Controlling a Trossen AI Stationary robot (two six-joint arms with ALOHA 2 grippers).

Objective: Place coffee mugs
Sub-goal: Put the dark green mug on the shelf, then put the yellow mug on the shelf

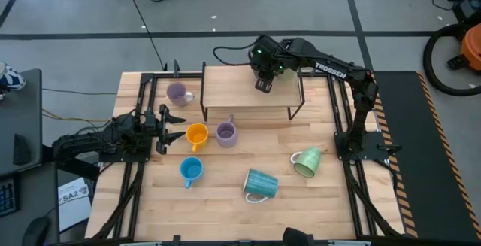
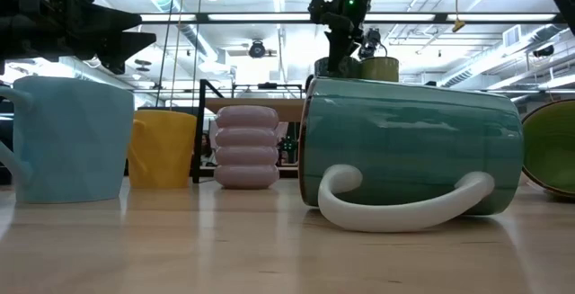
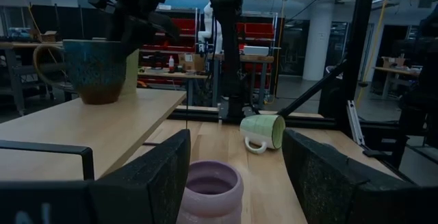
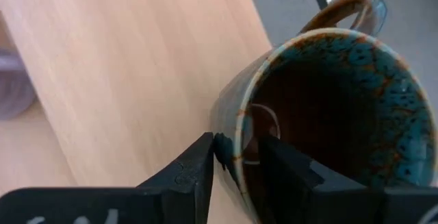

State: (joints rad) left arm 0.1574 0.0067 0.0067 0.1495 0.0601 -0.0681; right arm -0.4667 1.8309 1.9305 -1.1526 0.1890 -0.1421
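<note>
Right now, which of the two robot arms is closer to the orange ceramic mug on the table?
Left. The left gripper sits open just beside the orange ceramic mug. The right gripper is far off over the raised wooden shelf, its fingers straddling the rim of a dark speckled mug.

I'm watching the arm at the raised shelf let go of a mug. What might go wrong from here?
1. The right gripper fingers straddle the dark speckled mug wall, one inside; lifting away at a slant might drag or tip it.
2. That mug stands near the raised wooden shelf edge, so a nudge might push it off.
3. The teal mug and pale green mug lie on their sides and may roll.
</note>
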